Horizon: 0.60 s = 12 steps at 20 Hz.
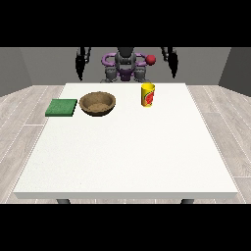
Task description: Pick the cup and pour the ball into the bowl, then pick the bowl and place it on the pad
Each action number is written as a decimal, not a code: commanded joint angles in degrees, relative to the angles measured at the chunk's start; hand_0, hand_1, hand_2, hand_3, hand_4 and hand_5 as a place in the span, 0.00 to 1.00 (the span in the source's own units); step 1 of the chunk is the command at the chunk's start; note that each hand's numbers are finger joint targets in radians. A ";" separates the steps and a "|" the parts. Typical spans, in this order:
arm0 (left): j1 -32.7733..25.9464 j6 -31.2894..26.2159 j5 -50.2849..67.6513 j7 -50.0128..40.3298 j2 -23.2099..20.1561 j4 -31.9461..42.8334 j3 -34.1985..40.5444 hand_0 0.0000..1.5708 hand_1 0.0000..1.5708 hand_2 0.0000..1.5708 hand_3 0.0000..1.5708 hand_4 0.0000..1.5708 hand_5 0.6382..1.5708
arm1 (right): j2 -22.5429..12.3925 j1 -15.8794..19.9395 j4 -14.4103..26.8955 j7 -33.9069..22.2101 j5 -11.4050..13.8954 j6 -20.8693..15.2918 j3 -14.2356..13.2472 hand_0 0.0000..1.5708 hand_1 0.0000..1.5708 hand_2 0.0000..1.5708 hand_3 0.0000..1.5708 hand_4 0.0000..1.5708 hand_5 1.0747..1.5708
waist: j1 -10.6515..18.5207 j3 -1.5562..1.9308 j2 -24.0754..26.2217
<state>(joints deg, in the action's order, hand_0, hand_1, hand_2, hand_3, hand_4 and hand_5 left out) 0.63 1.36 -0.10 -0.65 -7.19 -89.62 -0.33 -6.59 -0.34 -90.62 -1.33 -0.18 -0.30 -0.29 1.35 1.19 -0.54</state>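
A yellow cup [148, 94] with a red mark stands upright on the white table [127, 147], towards the far right. The ball is in the air above it, not yet inside. A brown bowl [98, 103] sits left of the cup, and a flat green pad [62, 107] lies left of the bowl near the table's left edge. The hand at the view's left [80, 65] hangs raised behind the far edge, well away from the bowl. The hand at the view's right [172, 61] hangs likewise, above and behind the cup. Both hands show straight, downward-pointing fingers and hold nothing.
The robot's torso [125, 66] stands behind the table's far edge, with a small red ball in the air above the cup. Wooden floor surrounds the table. The near half of the table carries no objects.
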 commanded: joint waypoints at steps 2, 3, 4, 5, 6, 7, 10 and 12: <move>0.44 -0.62 0.41 -2.76 -1.94 -3.88 0.62 0.00 0.00 0.00 0.00 0.00 0.99 | -1.20 0.63 -4.05 -2.57 -0.50 0.28 -0.30 0.00 0.00 0.00 0.00 0.37 1.00 | 0.20 -0.74 10.47; 0.66 -0.72 0.61 -3.49 -2.02 -4.54 0.58 0.00 0.00 0.00 0.00 0.00 0.99 | -1.36 0.82 -4.68 -3.32 -0.67 0.34 -0.33 0.00 0.00 0.00 0.00 0.37 1.00 | 0.15 -0.81 12.09; 0.91 -0.78 0.63 -4.28 -2.38 -5.12 0.65 0.00 0.00 0.00 0.00 0.00 0.99 | -1.73 1.02 -5.30 -4.05 -0.75 0.49 -0.40 0.00 0.00 0.00 0.00 0.37 1.00 | 0.11 -0.82 13.59; 1.25 -0.97 0.89 -5.01 -2.56 -5.76 0.67 0.00 0.00 0.00 0.00 0.00 0.99 | -1.95 1.21 -6.00 -4.88 -0.94 0.58 -0.45 0.00 0.00 0.00 0.00 0.37 1.00 | -0.16 -0.95 15.25; 1.43 -1.11 1.07 -5.95 -2.91 -6.30 0.79 0.00 0.00 0.00 0.00 0.00 0.99 | -2.08 1.49 -6.66 -5.57 -1.06 0.54 -0.49 0.00 0.00 0.00 0.00 0.37 1.00 | -0.08 -0.94 16.79; -5.73 -1.40 7.03 -8.58 5.73 -8.19 -3.37 0.00 0.00 0.00 0.00 0.00 0.99 | 4.23 -5.38 -8.00 -8.82 -6.33 0.16 1.33 0.00 0.00 0.00 0.00 0.37 1.00 | -1.03 -1.19 24.48; -8.89 1.29 7.64 -15.04 5.83 -11.74 -3.15 0.00 0.00 0.00 0.00 0.00 0.99 | 2.31 -9.55 -12.93 -17.03 -11.00 1.95 -0.09 0.00 0.00 0.00 0.00 0.33 1.00 | -2.73 -1.19 29.46; -11.20 1.15 8.37 -19.06 6.10 -17.12 -5.32 0.00 0.00 0.00 0.00 0.00 0.98 | 4.84 -11.88 -14.78 -17.50 -8.51 -1.50 2.05 0.00 0.00 0.00 0.00 0.33 1.00 | -0.61 -1.17 28.65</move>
<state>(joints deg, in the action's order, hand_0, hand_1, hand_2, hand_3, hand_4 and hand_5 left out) -6.78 1.53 6.19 -13.09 -2.72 -100.84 -3.84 -4.11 -7.58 -101.13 -14.01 -7.35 -0.13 0.19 0.54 0.12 23.92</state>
